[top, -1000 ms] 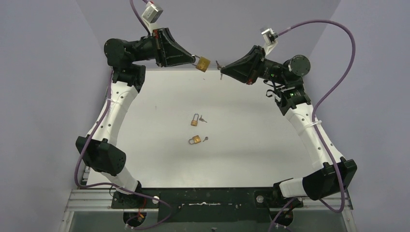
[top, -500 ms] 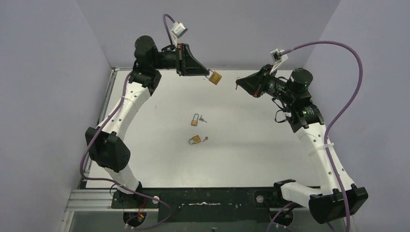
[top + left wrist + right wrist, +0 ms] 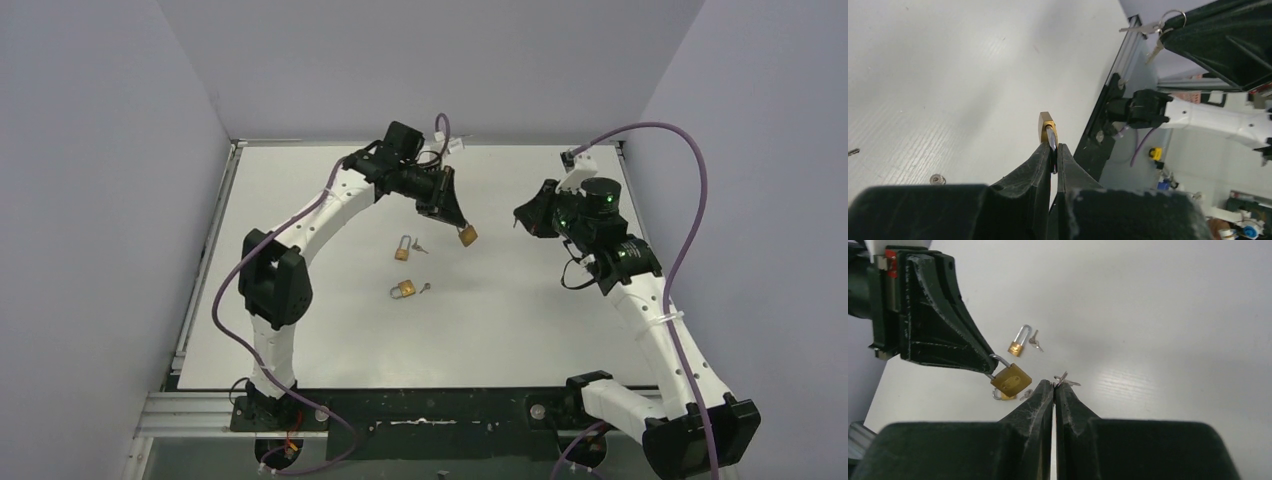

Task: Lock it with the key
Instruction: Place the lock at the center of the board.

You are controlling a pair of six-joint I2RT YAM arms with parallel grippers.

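My left pincer (image 3: 460, 226) is clamped tight on the shackle of a brass padlock (image 3: 1011, 379), which hangs above the middle of the desk (image 3: 520, 320). My right pincer (image 3: 1054, 386), to its right, is closed on a key bunch (image 3: 1064, 379). A second padlock (image 3: 402, 248) and a third padlock (image 3: 403, 290) lie on the desk, left of the held one.

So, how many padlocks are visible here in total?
3. The held padlock hangs from the left claw; the far padlock and the near padlock lie on the table, near its middle.
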